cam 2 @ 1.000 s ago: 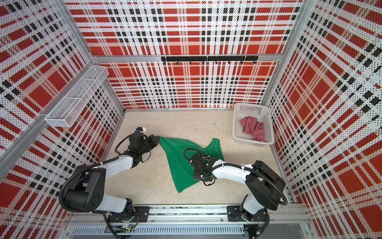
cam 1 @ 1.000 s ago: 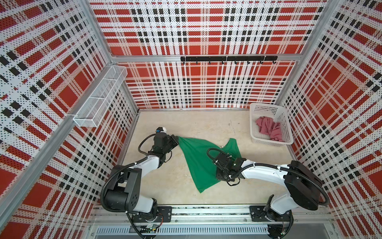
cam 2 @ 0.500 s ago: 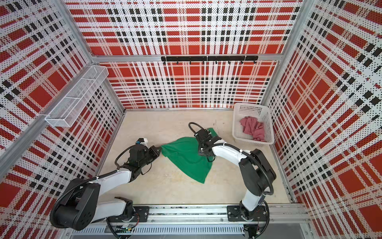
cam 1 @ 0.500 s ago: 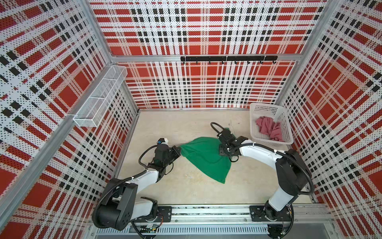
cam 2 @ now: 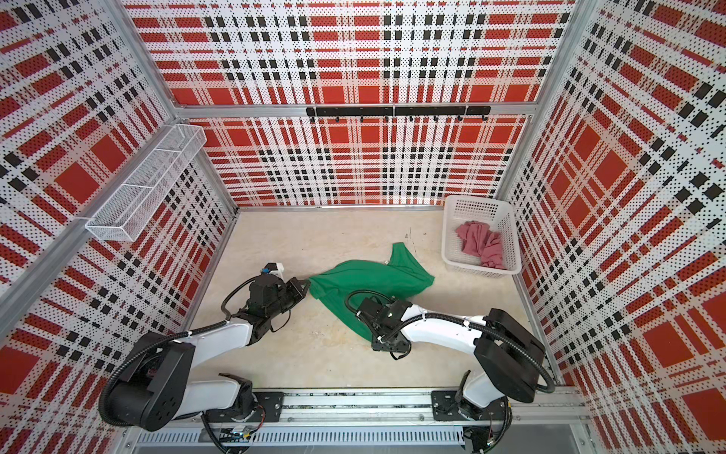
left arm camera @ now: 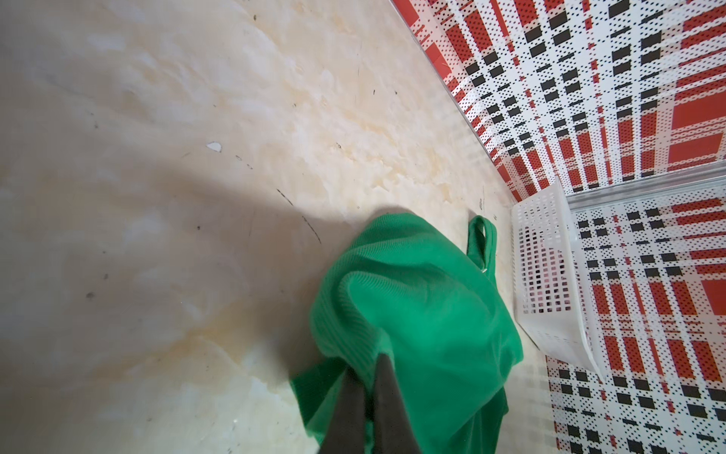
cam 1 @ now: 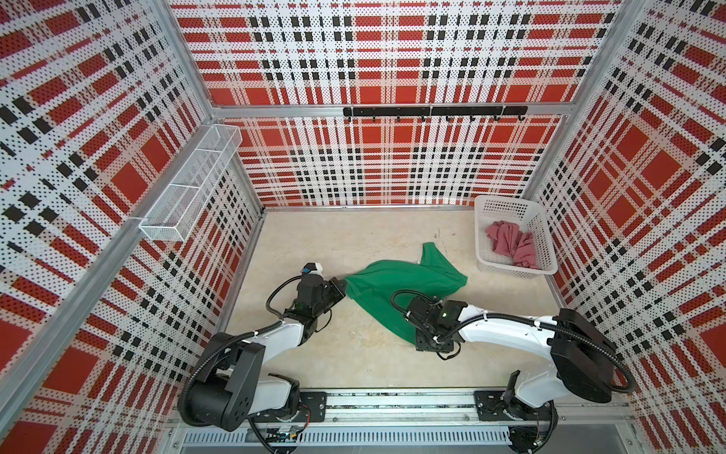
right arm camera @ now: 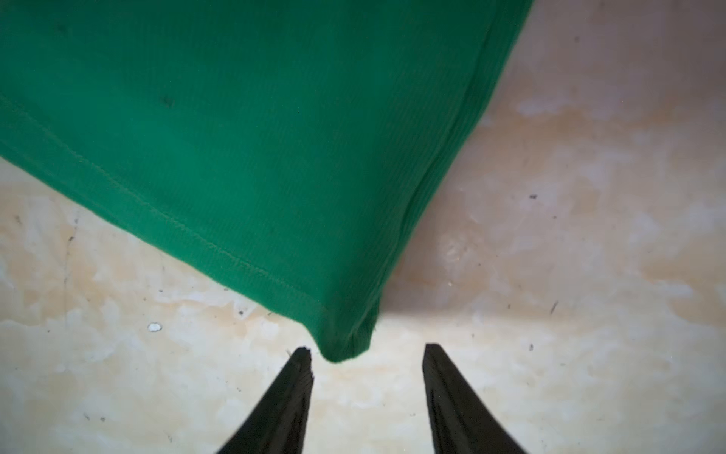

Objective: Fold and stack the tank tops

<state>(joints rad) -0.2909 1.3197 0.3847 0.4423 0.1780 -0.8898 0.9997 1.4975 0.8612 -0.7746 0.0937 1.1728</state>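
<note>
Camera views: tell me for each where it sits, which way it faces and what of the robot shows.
Both top views: high above the front rail, looking down on the table; left arm, right arm show.
Left wrist: on the left arm, facing the basket; left end effector shut on the green tank top.
Right wrist: looking down at the table; open right end effector shows.
All share the green tank top.
</note>
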